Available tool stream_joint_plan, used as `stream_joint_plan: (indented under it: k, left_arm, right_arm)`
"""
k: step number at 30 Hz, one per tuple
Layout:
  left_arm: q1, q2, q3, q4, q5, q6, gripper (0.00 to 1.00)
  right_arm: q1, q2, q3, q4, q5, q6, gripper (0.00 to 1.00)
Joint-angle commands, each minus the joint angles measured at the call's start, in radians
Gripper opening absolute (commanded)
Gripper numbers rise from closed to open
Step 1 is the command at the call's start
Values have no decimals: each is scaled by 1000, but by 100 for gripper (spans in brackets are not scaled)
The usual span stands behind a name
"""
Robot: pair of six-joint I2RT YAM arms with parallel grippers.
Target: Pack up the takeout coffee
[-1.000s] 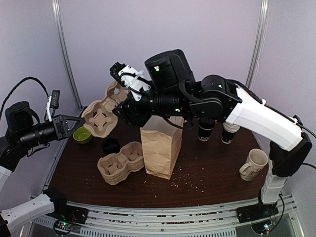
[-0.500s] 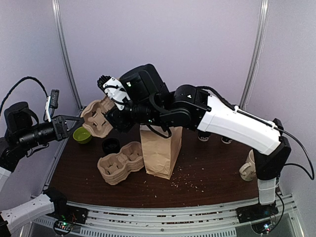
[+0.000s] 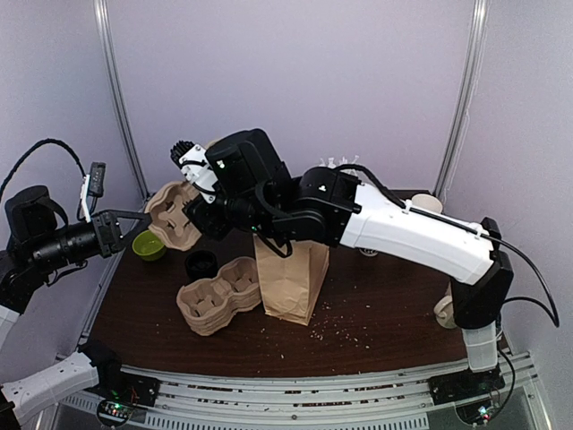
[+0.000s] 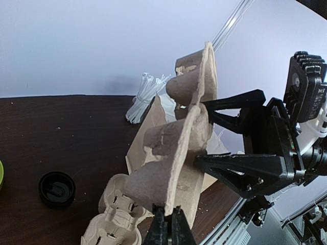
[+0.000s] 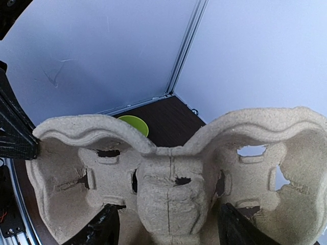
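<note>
**Carrier held up between both arms; the coffee not yet touched**

At the far left, the left end effector (image 4: 168,230) is pressed together on the lower rim of a pulp cup carrier (image 3: 172,217), pinching it. It holds the carrier on edge in the air above the back left of the surface (image 3: 376,313). Below it sit a green bowl (image 3: 148,244) and a loose black lid (image 3: 201,262). Nearer the front lies a stack of more carriers (image 3: 219,296).

The right arm reaches right across to the raised carrier. The right end effector (image 5: 168,227) is spread, one finger on each side of the carrier's central post. The right wrist view shows a gap on both sides, so it does not look to be gripping yet.

A brown paper bag (image 3: 291,273) stands open-topped at mid-surface. The takeout coffee cannot be made out. The right forearm covers the back right of the surface, where it probably stands, so its exact place cannot be told.

This looks like the preparing step: getting one carrier into the right arm's hold, or pulling it free of a nested one. The next move probably calls for the right fingers to close on the central post without crushing the soft pulp. The left pinch should hold until that grip is sure.
</note>
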Motion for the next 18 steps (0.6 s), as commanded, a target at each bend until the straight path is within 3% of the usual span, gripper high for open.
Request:
stream_joint_plan:
  k: [1, 18]
  left_arm:
    - [7, -5, 32, 27, 15, 16, 0]
    - [7, -13, 27, 30, 28, 15, 0]
  right_arm:
    - [9, 19, 20, 33, 33, -11, 66]
    - [15, 30, 16, 48, 55, -27, 45]
